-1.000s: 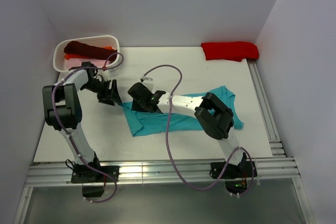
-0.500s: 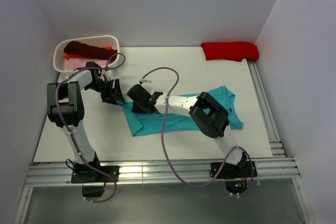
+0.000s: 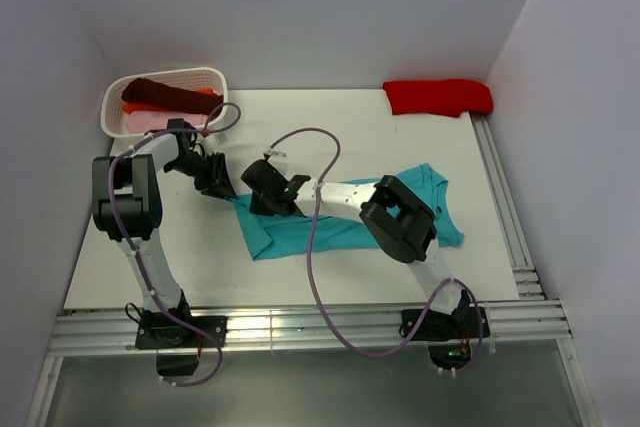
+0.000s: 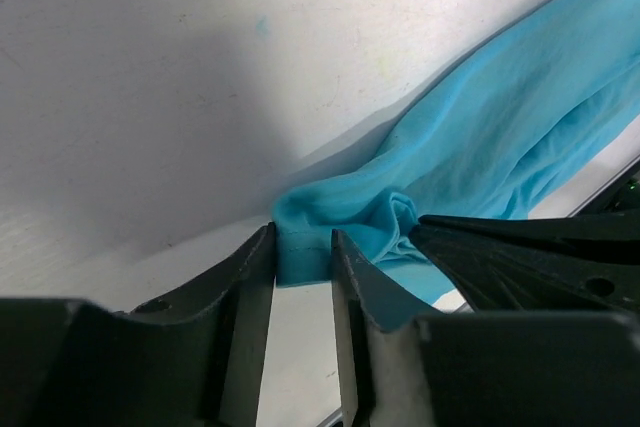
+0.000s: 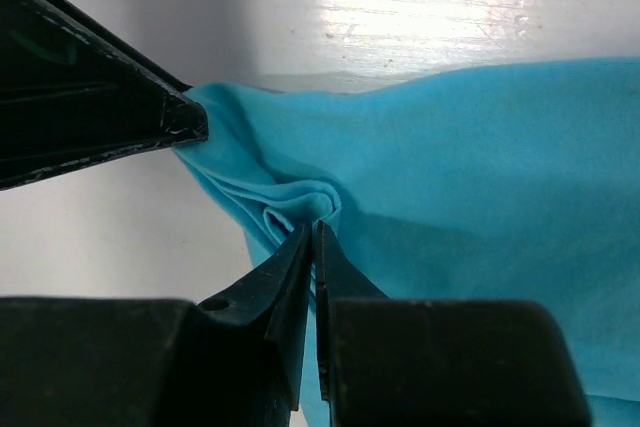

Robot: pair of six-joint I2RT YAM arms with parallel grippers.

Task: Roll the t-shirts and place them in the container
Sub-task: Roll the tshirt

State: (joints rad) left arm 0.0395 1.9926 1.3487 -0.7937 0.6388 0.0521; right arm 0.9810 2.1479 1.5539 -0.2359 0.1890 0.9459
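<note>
A teal t-shirt (image 3: pixel 340 232) lies spread and creased across the middle of the white table. Its left corner (image 4: pixel 310 247) sits between my left gripper's (image 4: pixel 303 247) fingertips and fills the gap from one pad to the other. Just beside it, my right gripper (image 5: pixel 316 225) has its jaws nearly together, pinching a small raised fold of the same shirt (image 5: pixel 480 177). From above, the left gripper (image 3: pixel 225 190) and the right gripper (image 3: pixel 258 202) stand close together at the shirt's upper left corner. The cloth under both grippers is visible in the wrist views.
A white basket (image 3: pixel 165 73) at the back left holds a dark maroon shirt (image 3: pixel 160 95) over pink and orange cloth. A bright red shirt (image 3: pixel 438 97) lies folded at the back right. Metal rails (image 3: pixel 500 197) run along the table's right and front edges.
Both grippers have closed down on the teal shirt's left corner. The left gripper has edged right, toward the right gripper.
</note>
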